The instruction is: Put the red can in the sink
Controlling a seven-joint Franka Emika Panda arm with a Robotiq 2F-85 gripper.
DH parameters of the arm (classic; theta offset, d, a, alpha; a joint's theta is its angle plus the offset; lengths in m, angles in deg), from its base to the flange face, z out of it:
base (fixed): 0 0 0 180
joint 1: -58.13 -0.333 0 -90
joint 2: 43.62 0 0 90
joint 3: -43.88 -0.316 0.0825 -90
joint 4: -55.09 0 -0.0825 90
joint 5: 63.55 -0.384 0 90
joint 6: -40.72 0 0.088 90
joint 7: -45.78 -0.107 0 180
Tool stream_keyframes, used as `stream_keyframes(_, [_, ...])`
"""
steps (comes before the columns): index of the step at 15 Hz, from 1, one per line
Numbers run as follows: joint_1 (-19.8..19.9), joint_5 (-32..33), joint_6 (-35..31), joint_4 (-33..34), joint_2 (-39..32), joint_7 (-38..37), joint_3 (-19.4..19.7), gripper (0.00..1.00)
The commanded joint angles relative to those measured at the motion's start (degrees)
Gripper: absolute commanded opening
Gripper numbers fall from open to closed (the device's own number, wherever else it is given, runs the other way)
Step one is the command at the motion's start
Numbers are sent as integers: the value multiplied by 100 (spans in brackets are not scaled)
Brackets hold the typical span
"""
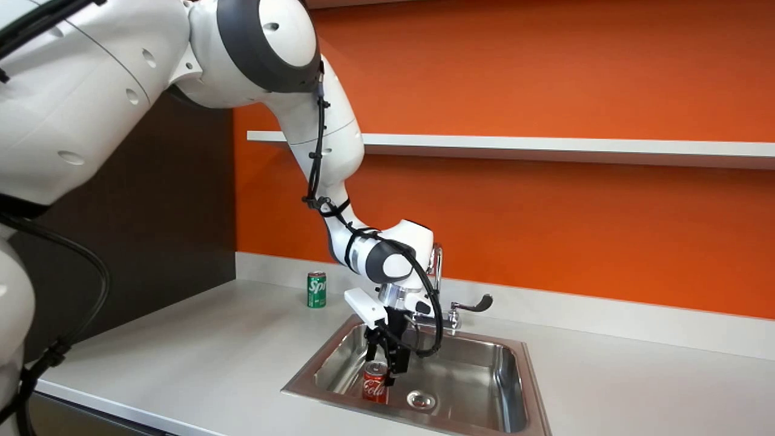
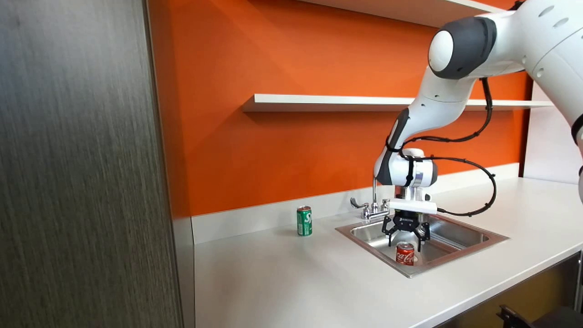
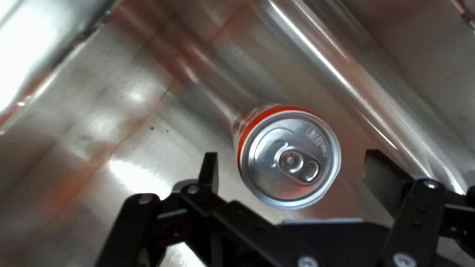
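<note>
Your red can (image 1: pixel 374 384) stands upright in the sink (image 1: pixel 475 366), at about nine o'clock from the drain (image 1: pixel 421 399) in an exterior view, while your jaws hang spread and grip nothing, a gap showing at the can's nine and three o'clock in the wrist view. The placing looks done; what seems left for you is only to raise the jaws clear of the sink.

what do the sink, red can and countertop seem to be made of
The sink: metal, probably stainless steel, satin sheen; streaky highlights and blurred reflections suggest it.
The red can: likely aluminium, printed red outside; its bare lid shines silver around the pull tab.
The countertop: pale and smooth with low sheen, perhaps laminate or solid surface; the even colour doesn't settle which.
</note>
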Motion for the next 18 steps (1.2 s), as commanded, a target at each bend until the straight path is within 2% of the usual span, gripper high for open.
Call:
stream_keyframes(1, [69, 127, 35, -383, 567, -9, -44, 100])
stream_keyframes(6, [-17, 350, -19, -880, 1229, -26, 54, 100])
stream_keyframes(12, [-226, 1326, 271, -1794, 2287, 571, -16, 100])
stream_keyframes(18, [-553, 1969, 640, -2845, 3399, 725, -194, 100])
